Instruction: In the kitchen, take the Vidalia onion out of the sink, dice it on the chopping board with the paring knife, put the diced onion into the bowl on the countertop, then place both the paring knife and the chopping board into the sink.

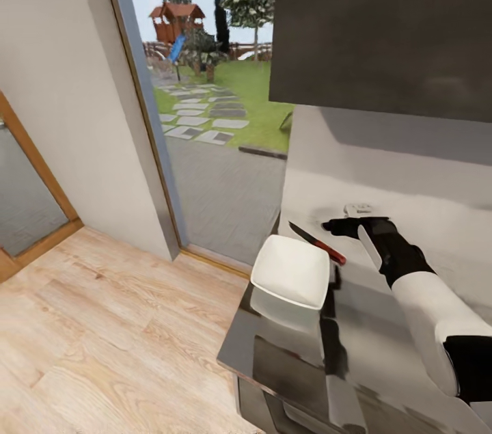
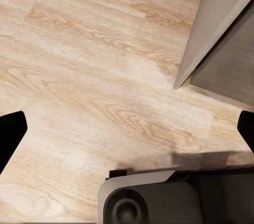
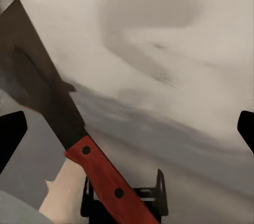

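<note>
Holds nothing in the open right claw; the paring knife (image 1: pixel 318 242) with the red handle has its blade pointing away toward the window side and lies on the grey surface (image 1: pixel 287 365). In the right wrist view, the same knife (image 3: pixel 79 144) runs up from the bottom of the picture with its dark blade slanting toward the pale backsplash (image 3: pixel 174 33). Sits just beside the knife, near the surface's end: the white bowl (image 1: pixel 292 271), looking empty from the head view. Hangs low and away from the work: the left claw (image 2: pixel 127 128), fingers spread wide with nothing between them, over wooden floor (image 2: pixel 79 75) beside a cabinet corner.

No sink, onion or chopping board to be made out here, so hard to judge how far the dicing has gone. Likely step in hand: moving the open right claw to the knife to pick it up, either to take it toward the board for cutting or off to the sink at the end; cannot tell which.

Next move calls for bringing the open right claw over the knife handle and closing on it, and keeping the blade tip clear of the bowl's rim and the backsplash during the lift.
</note>
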You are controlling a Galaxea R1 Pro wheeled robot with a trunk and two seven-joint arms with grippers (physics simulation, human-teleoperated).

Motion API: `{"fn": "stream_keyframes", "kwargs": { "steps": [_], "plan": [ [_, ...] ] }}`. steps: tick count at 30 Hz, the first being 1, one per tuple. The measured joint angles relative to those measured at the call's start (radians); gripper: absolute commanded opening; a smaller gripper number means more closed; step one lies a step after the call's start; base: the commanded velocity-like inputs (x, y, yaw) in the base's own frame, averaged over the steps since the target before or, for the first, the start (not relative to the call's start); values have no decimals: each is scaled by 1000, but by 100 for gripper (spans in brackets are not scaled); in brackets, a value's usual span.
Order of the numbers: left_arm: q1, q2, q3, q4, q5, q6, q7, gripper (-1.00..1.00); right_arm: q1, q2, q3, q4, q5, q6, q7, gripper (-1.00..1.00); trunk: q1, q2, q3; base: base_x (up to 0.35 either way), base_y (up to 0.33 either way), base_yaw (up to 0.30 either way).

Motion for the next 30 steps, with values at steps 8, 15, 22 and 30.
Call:
{"fn": "stream_keyframes", "kwargs": {
  "steps": [8,15,22,30],
  "plan": [
    [0,-6,-1,1,-1,0,0,100,1,-3,0,4,1,-3,0,100,0,0,-10,0,-102,146],
    [0,-10,-1,3,-2,0,0,100,0,-3,0,6,1,-4,0,100,0,0,-19,-38,-31,146],
    [0,-11,-2,10,-2,0,0,100,0,-3,0,6,1,-4,0,100,0,0,-28,-102,-3,146],
    [0,-12,-1,11,-2,0,0,100,0,-3,0,6,1,-4,0,100,0,0,-36,-14,-1,118]
  ]
}}
